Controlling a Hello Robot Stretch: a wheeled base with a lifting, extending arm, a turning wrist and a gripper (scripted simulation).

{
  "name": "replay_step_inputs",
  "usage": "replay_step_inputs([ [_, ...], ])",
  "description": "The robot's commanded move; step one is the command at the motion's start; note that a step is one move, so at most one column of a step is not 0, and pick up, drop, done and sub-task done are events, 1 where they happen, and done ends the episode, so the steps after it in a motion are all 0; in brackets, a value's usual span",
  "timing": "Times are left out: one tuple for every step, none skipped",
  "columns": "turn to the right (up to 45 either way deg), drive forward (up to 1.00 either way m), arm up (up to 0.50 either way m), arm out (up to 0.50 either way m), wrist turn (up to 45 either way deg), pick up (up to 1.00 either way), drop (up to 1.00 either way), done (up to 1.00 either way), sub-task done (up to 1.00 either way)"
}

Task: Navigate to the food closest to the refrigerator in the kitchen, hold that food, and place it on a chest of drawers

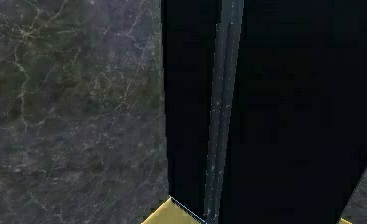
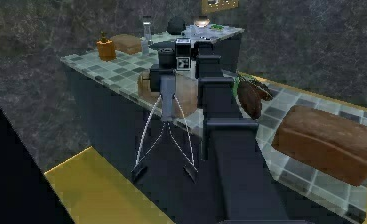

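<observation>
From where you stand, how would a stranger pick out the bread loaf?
Find the tiled counter in the arm side view. Follow it to the view's right edge, past the dark arm. The loaf lies there: long, rounded, the biggest brown thing on it.

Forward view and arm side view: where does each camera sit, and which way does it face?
Forward view: on the robot, facing ahead and slightly down at a dark marbled wall and black panel.
Arm side view: on the robot's body, facing sideways over a tiled counter; arm and gripper show.
Shared: seemingly the yellow floor.
</observation>
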Motion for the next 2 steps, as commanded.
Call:
replay_step_inputs([
  [0.0,0.0,0.0,0.0,45.0,0.0,0.0,0.0,0.0],
  [0.0,0.0,0.0,0.0,45.0,0.0,0.0,0.0,0.0],
])
